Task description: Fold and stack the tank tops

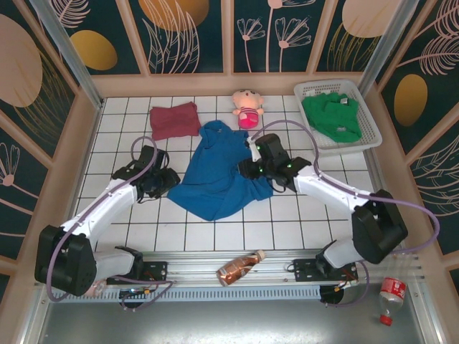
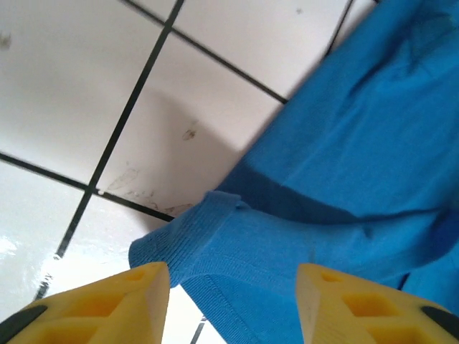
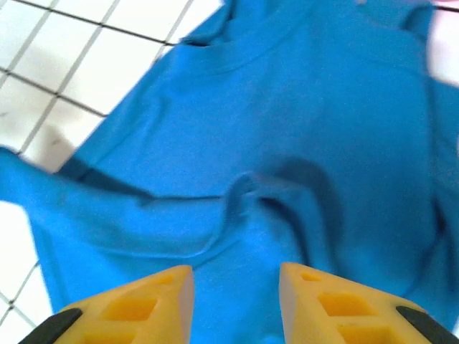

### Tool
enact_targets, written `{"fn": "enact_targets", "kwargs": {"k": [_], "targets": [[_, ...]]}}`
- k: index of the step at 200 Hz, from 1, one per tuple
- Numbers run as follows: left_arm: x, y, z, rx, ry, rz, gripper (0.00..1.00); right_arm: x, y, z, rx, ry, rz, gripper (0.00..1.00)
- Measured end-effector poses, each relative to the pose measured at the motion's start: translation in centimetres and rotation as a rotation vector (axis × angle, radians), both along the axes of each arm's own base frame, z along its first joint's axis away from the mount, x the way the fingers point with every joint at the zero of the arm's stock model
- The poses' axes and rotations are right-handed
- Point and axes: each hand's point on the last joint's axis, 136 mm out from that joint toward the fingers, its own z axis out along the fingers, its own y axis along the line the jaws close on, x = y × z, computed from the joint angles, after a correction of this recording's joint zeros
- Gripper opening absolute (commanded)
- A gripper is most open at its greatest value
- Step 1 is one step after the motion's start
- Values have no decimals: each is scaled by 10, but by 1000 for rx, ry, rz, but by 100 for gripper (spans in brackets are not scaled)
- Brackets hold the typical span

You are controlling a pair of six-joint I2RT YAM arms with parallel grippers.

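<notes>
Left wrist view: left gripper [image 2: 231, 287] spread over bright blue soft cloth tank top [image 2: 358, 143] edge.
Right gripper [image 3: 235, 283]: spread.
Handling: likely limp, light; pinch edge corners.

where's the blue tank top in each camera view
top external: blue tank top spread out mid-table.
left wrist: blue tank top on the right and along the bottom.
right wrist: blue tank top across most of the picture, neckline near the top.
shared landmark: white tiled table, left of the cloth in all three.
</notes>
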Motion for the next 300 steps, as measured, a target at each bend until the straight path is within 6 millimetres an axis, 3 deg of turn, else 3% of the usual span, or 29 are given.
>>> {"fn": "enact_targets", "kwargs": {"k": [21, 61, 81, 133, 144, 174, 207, 267, 300], "targets": [[4, -5, 7, 33, -5, -76, 54, -14, 15, -20, -17, 41, 37, 36], [-3, -34, 0, 136, 47, -273, 56, 1, 13, -97, -159, 150, 13, 35], [-12, -33, -8, 155, 66, -292, 56, 4, 11, -118, -212, 170, 20, 35], [-30, -22, -33, 193, 132, -307, 58, 34, 27, -112, -212, 91, 8, 38], [-29, -21, -36, 202, 136, -312, 58, 38, 27, -113, -223, 83, -3, 34], [-24, -13, -50, 269, 158, -313, 58, 44, 21, -124, -278, 62, -15, 12], [-21, -5, -64, 338, 187, -317, 55, 46, 18, -120, -280, 43, -24, 5], [-5, 7, -56, 400, 143, -298, 48, 42, -3, -108, -274, 29, -58, 3], [4, -4, -57, 330, 114, -298, 47, 41, -9, -98, -259, 17, -71, 2]]}}
